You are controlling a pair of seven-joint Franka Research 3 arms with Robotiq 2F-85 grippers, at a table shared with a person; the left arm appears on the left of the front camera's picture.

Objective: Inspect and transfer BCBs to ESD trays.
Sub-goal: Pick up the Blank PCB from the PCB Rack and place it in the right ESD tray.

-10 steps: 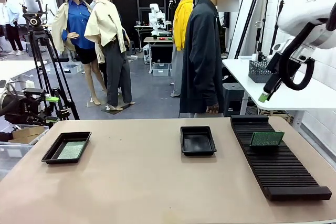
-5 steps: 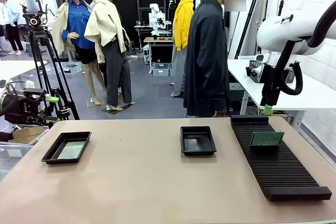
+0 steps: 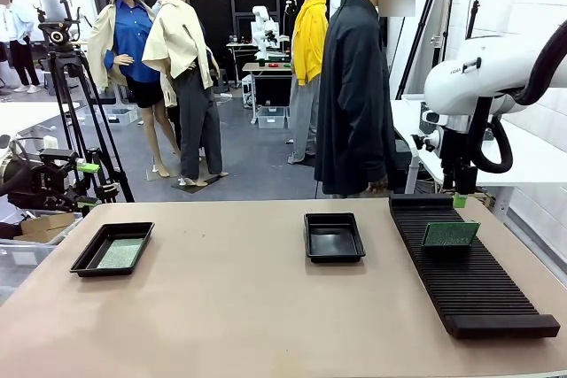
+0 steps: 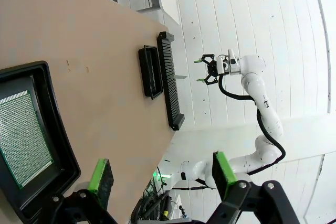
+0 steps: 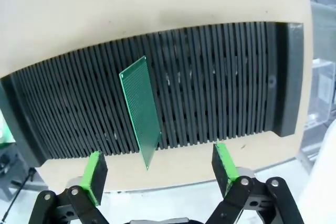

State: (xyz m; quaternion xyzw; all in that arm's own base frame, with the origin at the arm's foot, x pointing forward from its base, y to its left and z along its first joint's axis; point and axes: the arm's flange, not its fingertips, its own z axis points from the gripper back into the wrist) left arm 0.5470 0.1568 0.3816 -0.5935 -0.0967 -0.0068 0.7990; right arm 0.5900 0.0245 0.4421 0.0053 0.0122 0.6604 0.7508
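Over the far end of the long black ribbed slotted rack (image 3: pixel 483 294), the right gripper (image 3: pixel 460 200) now points straight down. A sec ago it hung higher, tilted. Jaws are wide apart, nothing between the green pads (image 5: pixel 95 174).

The small thin green rectangular circuit board (image 5: pixel 140 109) stands on edge in the rack slots, leaning, unmoved over the last sec. On the wrist cam it lines up between the pads, not touching. Judgement: approach phase for pickup of this BCB, grasp not started.

The person in dark coat (image 3: pixel 354 95), beyond the rack's far-left corner, has shifted a bit toward the rack.

- **Near tray:** shallow black rectangular plastic tray (image 3: pixel 334 258) just left of the rack, no board in it, same spot.
- **Far tray:** second identical black tray (image 3: pixel 102 272) well left of the rack, with a green board (image 3: pixel 120 252) lying flat in it, same as before.
- **Left gripper:** left gripper (image 4: pixel 160 160) is spread wide w/ nothing held, near that far tray.

So 1 board looks transferred and 1 is left on the rack; the near tray is the likely dest.

Writing: small dark print on the right arm (image 3: pixel 478 64), too small to read. No other legible labels/brands.
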